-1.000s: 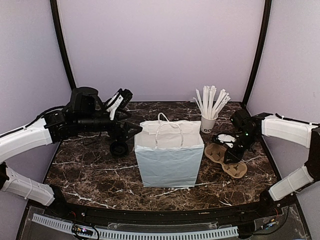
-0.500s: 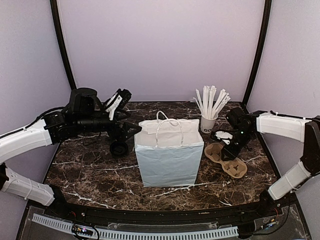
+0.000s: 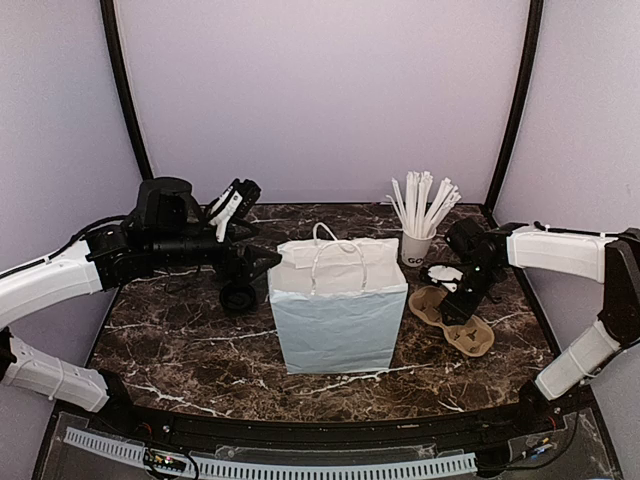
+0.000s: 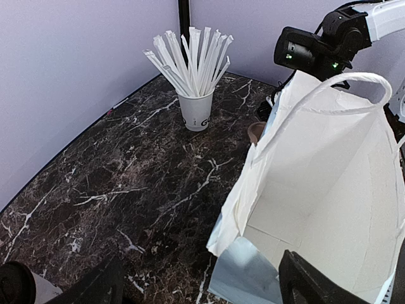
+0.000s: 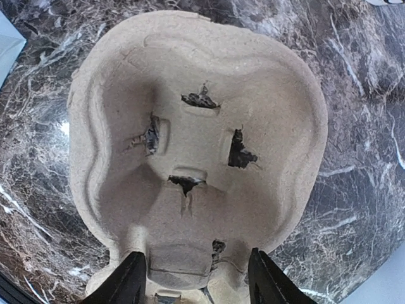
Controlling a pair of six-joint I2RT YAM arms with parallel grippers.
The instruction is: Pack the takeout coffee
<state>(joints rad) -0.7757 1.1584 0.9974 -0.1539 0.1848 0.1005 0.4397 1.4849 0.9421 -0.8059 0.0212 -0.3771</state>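
I'm easing the right gripper toward the bag, fingers parting astride the carrier. Only the wrist view is showing the left gripper gaping.

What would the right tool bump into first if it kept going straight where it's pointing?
Most likely the brown cup carrier: the right tool points down at it, open and straddling its narrow middle. How close it is, the pictures don't clearly show.

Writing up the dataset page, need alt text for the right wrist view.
A brown pulp cup carrier lies on a dark marble table, seen from above, its empty well showing torn slits. The right claw straddles the carrier's narrow middle at the bottom edge, black fingers apart.
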